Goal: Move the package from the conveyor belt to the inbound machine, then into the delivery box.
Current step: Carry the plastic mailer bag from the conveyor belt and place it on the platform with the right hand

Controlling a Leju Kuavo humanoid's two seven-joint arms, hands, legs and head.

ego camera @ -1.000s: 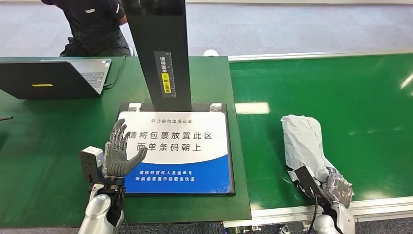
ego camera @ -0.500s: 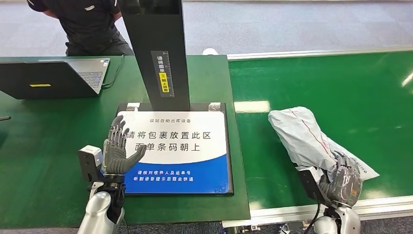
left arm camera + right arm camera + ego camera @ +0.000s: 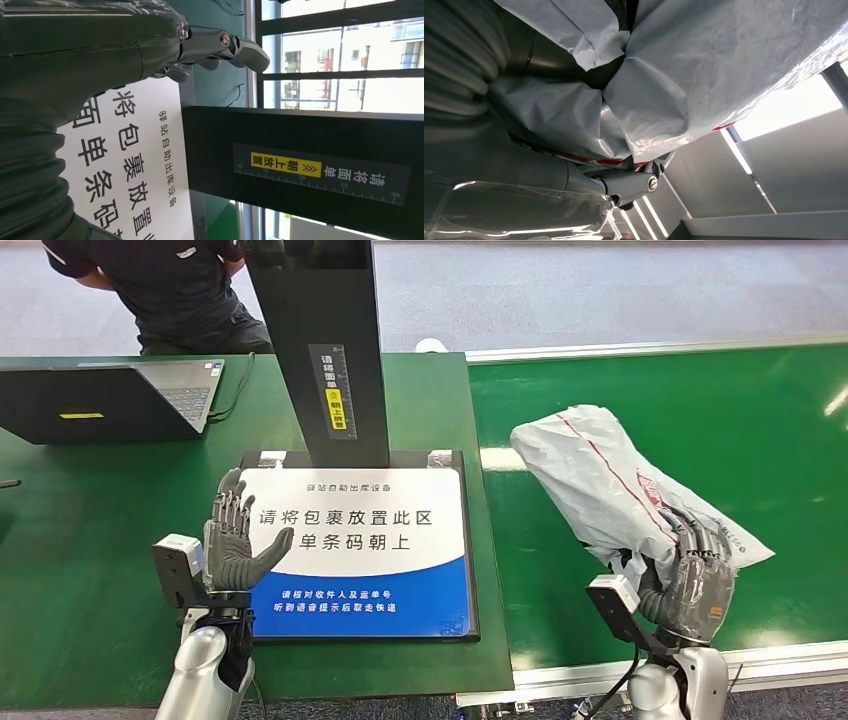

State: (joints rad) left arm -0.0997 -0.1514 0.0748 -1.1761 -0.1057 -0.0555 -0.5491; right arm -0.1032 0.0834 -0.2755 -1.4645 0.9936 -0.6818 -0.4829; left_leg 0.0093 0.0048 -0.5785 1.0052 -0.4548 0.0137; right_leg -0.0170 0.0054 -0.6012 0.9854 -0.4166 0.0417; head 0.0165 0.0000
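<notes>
right of the inbound machine [image 3: 360, 540], package [image 3: 600, 490] now lifted off the conveyor belt [image 3: 780, 420], right hand [image 3: 690, 585] fingers wrapped on its near end. left hand [image 3: 235, 545] fingers spread, empty. transfer underway.

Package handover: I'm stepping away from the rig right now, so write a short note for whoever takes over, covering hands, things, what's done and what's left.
Right hand: grips the near end of the grey package, which is tilted up over the green conveyor belt.
Left hand: holds nothing, fingers apart, raised at the left edge of the inbound machine's white and blue pad.
Done: package grasped and coming off the belt.
Left: carry it over to the pad under the black scanner column, then move it into the delivery box.
Nearby: a laptop on the table, a person seated behind it.
</notes>
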